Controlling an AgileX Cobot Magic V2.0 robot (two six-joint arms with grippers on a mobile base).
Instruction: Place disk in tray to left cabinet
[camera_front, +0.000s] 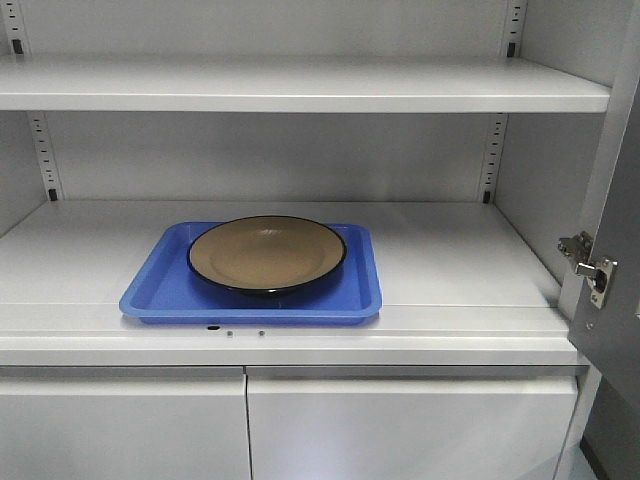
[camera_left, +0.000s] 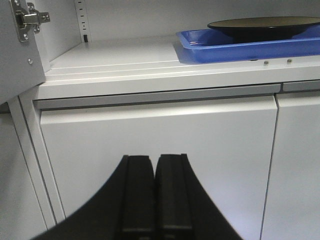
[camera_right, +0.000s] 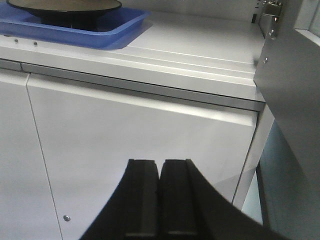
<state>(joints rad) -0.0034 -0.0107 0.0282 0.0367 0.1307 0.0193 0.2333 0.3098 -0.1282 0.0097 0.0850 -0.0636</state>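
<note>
While the disk (camera_front: 267, 253) sits flat inside the tray (camera_front: 160, 290), the tray rests on the middle shelf (camera_front: 460, 260) of the left cabinet (camera_front: 300, 85), near its front edge, a little toward 9 o'clock of centre.

- Left tool (camera_left: 155, 197): fingers pressed together, nothing between them, low in front of the lower doors (camera_left: 160, 150). Tray up at about 1 o'clock in its view.
- Right tool (camera_right: 160, 197): likewise pressed together and empty, facing the lower doors; tray at about 11 o'clock.
- Judgement: placement looks done, or nearly so. What remains is a clean retreat.
- To do it well: draw both arms straight back, low, clear of the shelf lip. Mind the open side door (camera_front: 612, 300) and its hinge (camera_front: 590, 268) at 3 o'clock on the right arm's side; do not swing wide.
- The tray's front rim lies close to the shelf edge; any nudge could slide it off.
- Writing: no brand, label or lettering readable on disk, tray or cabinet.
</note>
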